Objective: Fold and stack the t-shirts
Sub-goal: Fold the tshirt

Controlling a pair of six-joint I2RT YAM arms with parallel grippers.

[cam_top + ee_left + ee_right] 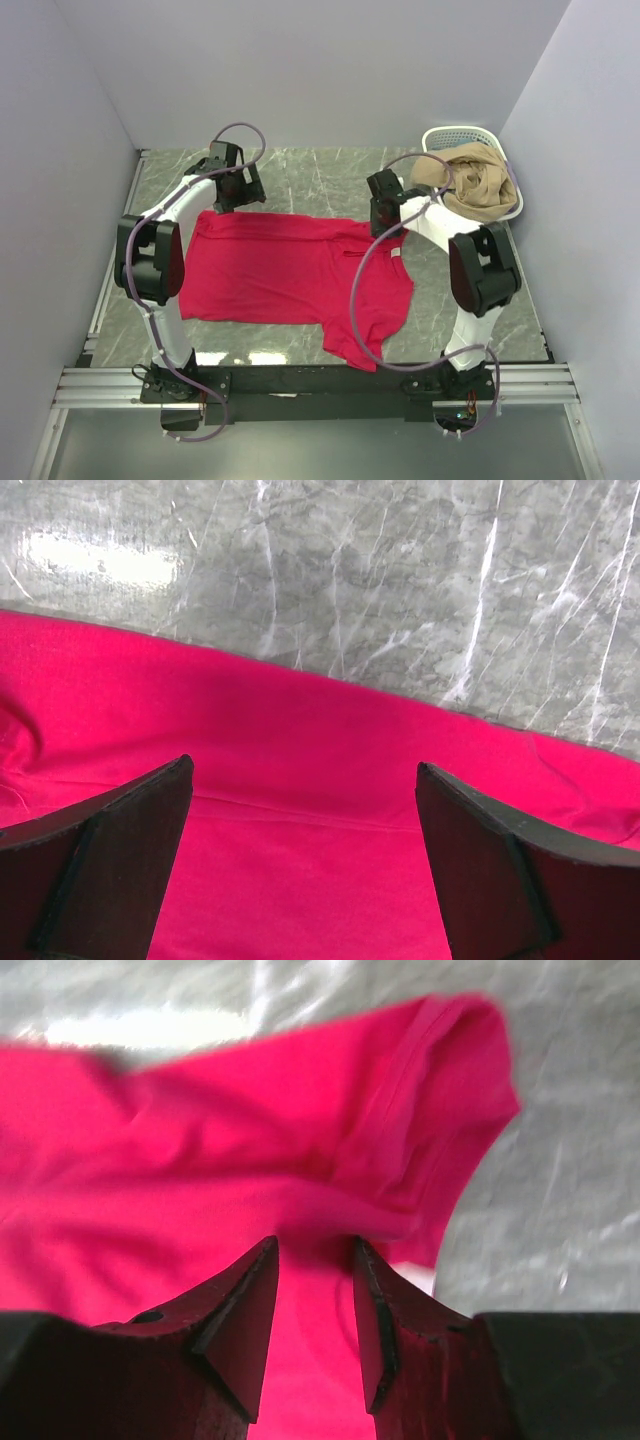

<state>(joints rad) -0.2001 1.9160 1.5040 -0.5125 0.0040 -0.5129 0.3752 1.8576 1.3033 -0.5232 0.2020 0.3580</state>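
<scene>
At far right of the grey marble table [330, 170] sits a white lattice basket [440, 135] w/ a tan cloth [478, 185] heaped in it & spilling over the rim. Plain pale walls close in 3 sides. 1 red t-shirt [290, 270] lies spread across the table's middle, mostly flat, w/ 1 sleeve trailing toward the near edge. The right arm's grey-purple cable [358, 300] loops down over that side of the cloth.

The left gripper [232, 188] hangs over the shirt's far left edge, jaws wide apart. Its wrist view shows both dark fingers [110, 870] above red cloth, just beside where the shirt's edge meets bare marble; contact is unclear. The right gripper [386, 215] is at the shirt's far right end, near the basket but apart from it. Its fingers [235, 1330] stand nearly together w/ only a narrow gap, red cloth showing in it & bunched just ahead. That view is blurred, so whether the cloth is pinched can't be told. A small white patch [418, 1278] peeks out beside 1 finger.

Both arms reach fwd from bases at the near edge, elbows raised, wrists tipped down.
</scene>
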